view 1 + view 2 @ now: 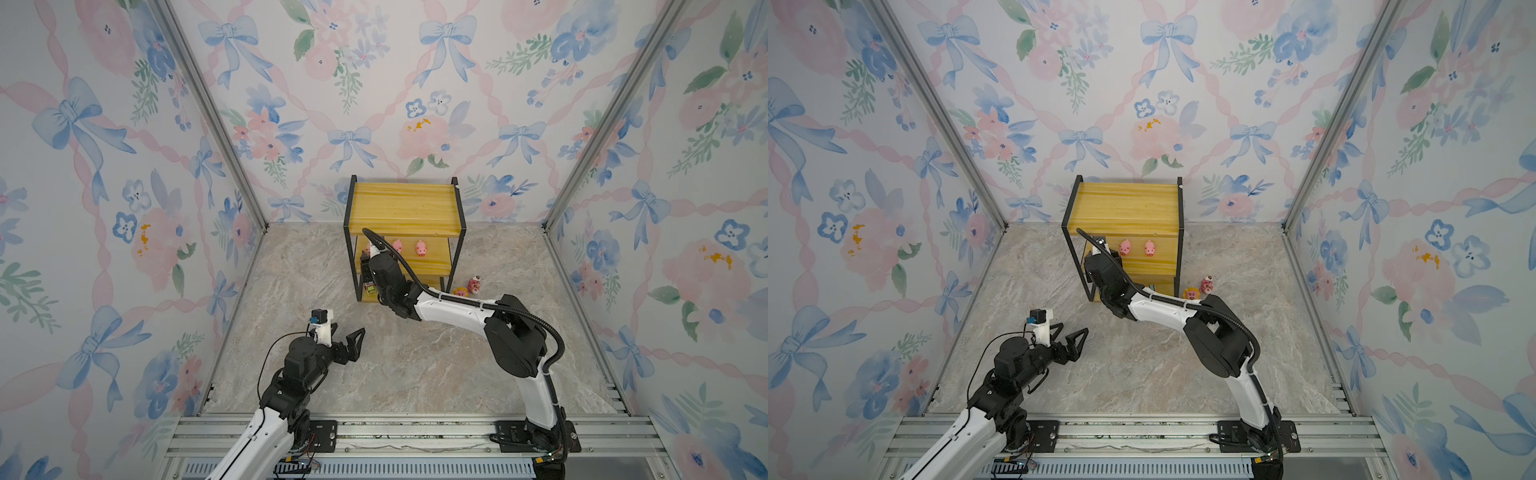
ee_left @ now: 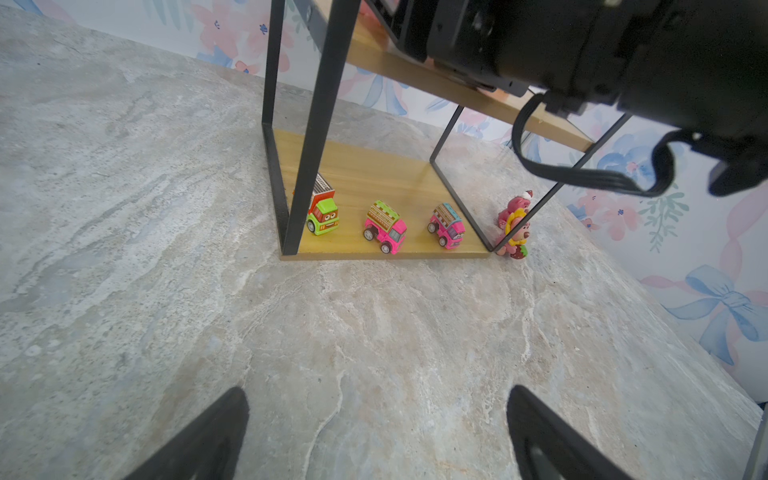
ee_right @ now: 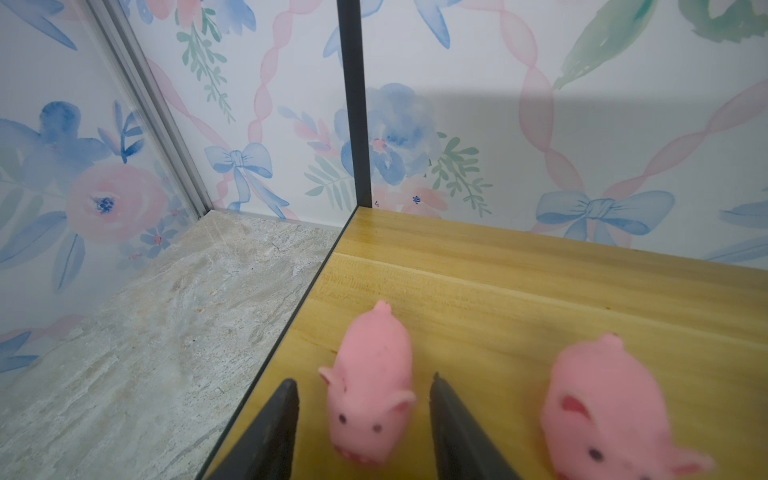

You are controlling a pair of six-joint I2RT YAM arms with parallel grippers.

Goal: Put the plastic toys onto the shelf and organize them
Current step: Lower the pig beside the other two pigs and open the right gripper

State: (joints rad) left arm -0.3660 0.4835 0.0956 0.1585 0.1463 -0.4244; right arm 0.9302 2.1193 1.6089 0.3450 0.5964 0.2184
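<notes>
The shelf (image 1: pixel 405 203) stands at the back of the table. In the right wrist view my right gripper (image 3: pixel 363 379) is open on the middle board (image 3: pixel 519 282). A pink pig (image 3: pixel 370 390) stands between its fingers with a gap on each side. A second pig (image 3: pixel 602 411) stands beside it. The top left view shows three pigs (image 1: pixel 421 248) (image 1: pixel 1125 247) on that board. Three toy vehicles (image 2: pixel 324 212) (image 2: pixel 386 228) (image 2: pixel 448 226) line the bottom board. My left gripper (image 2: pixel 378 390) hangs open and empty over the table in front of the shelf.
Two pink bear figurines stand on the table right of the shelf's bottom corner, the sunflower one (image 1: pixel 460 292) in front of the other (image 1: pixel 473 284). My right arm (image 1: pixel 449 309) reaches across in front of the shelf. Flowered walls close in three sides.
</notes>
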